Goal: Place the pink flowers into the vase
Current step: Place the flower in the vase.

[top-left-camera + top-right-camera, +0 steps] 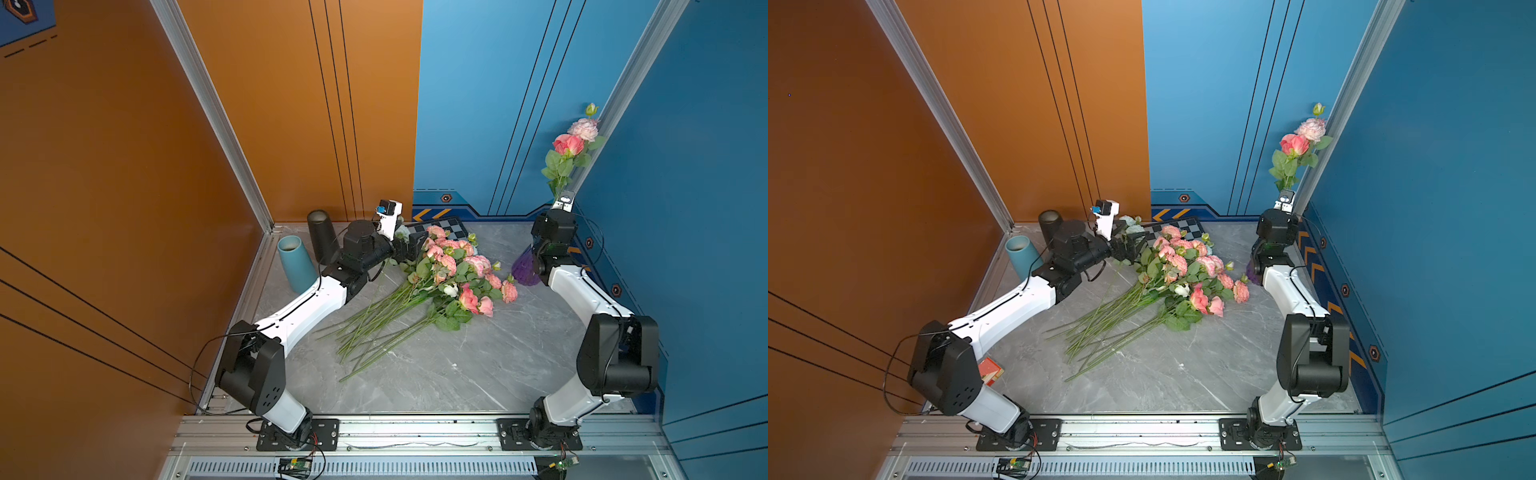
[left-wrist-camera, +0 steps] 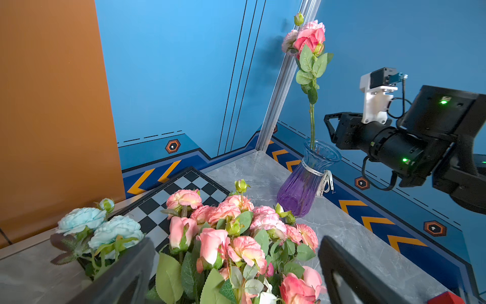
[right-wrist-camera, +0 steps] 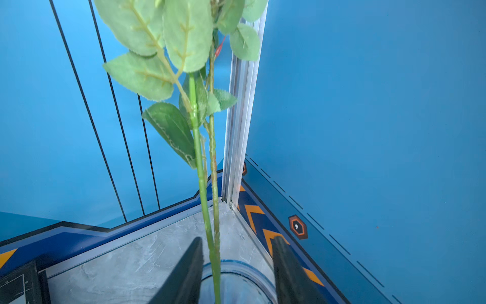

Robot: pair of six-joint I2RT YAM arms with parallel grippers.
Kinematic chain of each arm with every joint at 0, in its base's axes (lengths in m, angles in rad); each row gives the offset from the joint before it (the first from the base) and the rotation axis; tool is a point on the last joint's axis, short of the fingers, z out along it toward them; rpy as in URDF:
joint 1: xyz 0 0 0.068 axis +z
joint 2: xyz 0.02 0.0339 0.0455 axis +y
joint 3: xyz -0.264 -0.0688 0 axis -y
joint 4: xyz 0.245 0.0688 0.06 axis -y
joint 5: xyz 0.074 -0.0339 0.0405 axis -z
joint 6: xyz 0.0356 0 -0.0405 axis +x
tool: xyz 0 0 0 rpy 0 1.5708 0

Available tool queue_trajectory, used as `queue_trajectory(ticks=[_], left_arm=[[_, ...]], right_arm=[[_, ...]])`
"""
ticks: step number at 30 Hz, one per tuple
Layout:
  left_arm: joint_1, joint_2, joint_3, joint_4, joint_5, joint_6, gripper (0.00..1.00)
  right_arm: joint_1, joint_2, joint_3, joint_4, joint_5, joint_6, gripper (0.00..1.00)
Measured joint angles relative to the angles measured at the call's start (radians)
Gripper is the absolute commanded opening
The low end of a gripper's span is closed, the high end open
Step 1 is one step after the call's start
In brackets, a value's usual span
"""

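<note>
Two of the pink flowers (image 1: 569, 141) stand upright in the vase (image 2: 307, 181), at the far right corner of the worktop (image 1: 415, 374). Their stems rise just beyond the tips of the right pincer (image 3: 236, 238), which stands parted just above the vase mouth and grips nothing. That placement looks done.

Most of the job is left. A heap (image 1: 453, 270) of many pink blooms lies mid-worktop, heads toward the far edge and stems fanning toward the near left. A white rose (image 1: 451, 289) is mixed in, and pale blue blooms (image 2: 105, 229) lie just beside the heap. The left pincer (image 2: 235, 238) hovers at the bloom end, spread wide and empty.
</note>
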Motion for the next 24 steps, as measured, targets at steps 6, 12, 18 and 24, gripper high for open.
queue_trajectory(ticks=[6,12,18,24], left_arm=[[0.045,-0.045,-0.056,-0.002,0.001,-0.042,0.99],[0.088,-0.072,-0.079,-0.084,0.001,-0.064,0.98],[0.104,-0.121,-0.124,-0.183,-0.035,-0.061,0.98],[0.116,-0.145,-0.124,-0.305,-0.089,-0.032,0.99]], right_arm=[[0.008,-0.085,-0.004,-0.023,0.006,0.025,0.72],[0.043,-0.151,-0.014,-0.056,-0.004,0.043,1.00],[0.095,-0.192,-0.031,-0.091,-0.020,0.046,1.00],[0.182,-0.231,-0.061,-0.148,-0.039,0.072,1.00]])
